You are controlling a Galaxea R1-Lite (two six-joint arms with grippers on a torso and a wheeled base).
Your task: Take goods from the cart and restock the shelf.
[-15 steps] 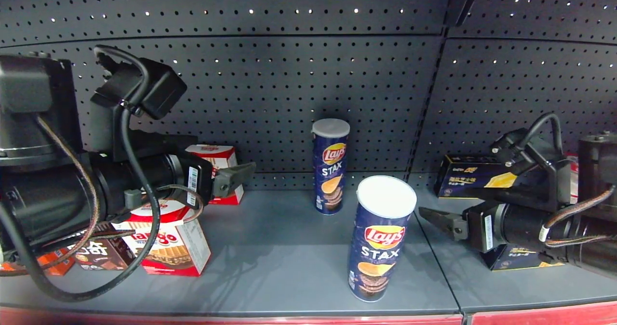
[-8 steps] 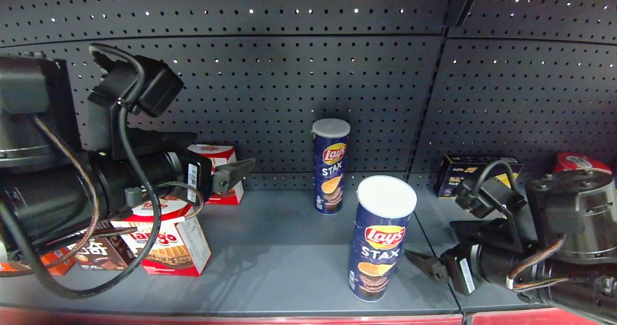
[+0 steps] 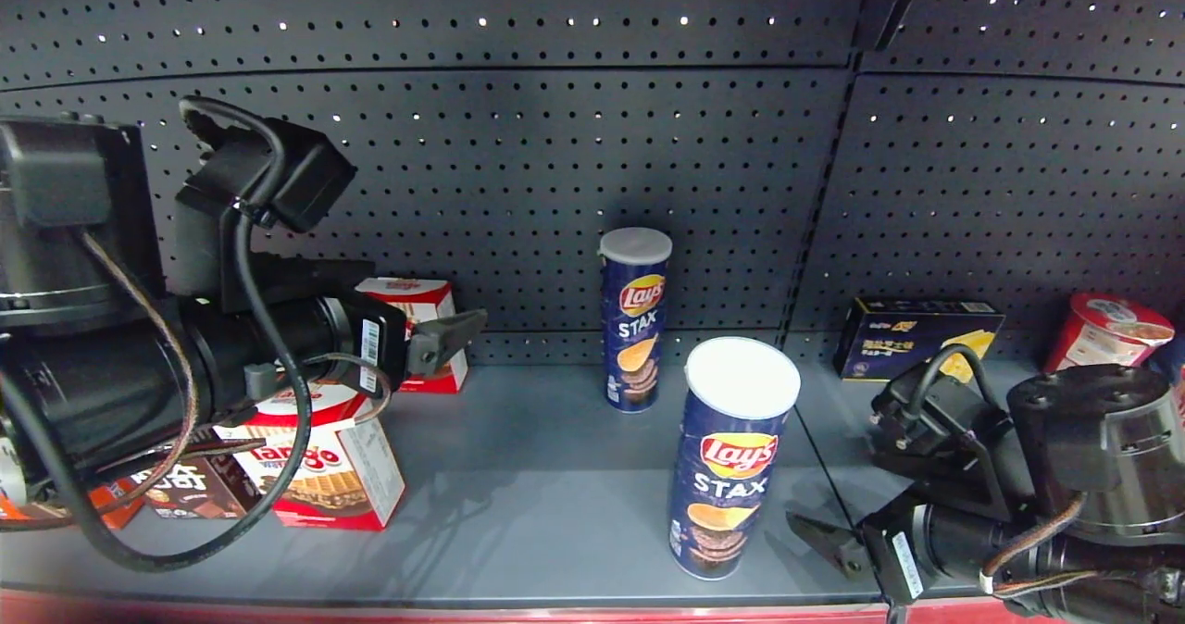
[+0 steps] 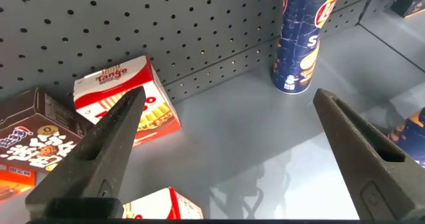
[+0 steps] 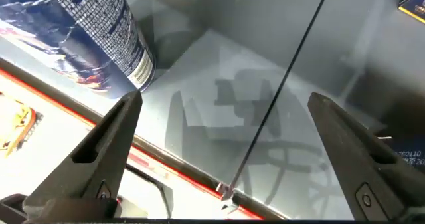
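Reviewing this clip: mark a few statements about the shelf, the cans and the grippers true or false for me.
1. The front can and the rear can both stand upright on the shelf. True.
2. The right gripper is shut on the front can. False: its jaws are open and empty, beside that can.
3. The left gripper has open jaws, holding nothing. True.
4. The dark box sits left of the cans. False: it sits to their right, near the pegboard.

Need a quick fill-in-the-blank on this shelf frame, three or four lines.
The shelf holds ___ chip cans: front can and back can.
Both cans stand ___.
The left hand is ___ and empty.
The right hand is nearest the ___ can.
Missing: two; upright; open; front.
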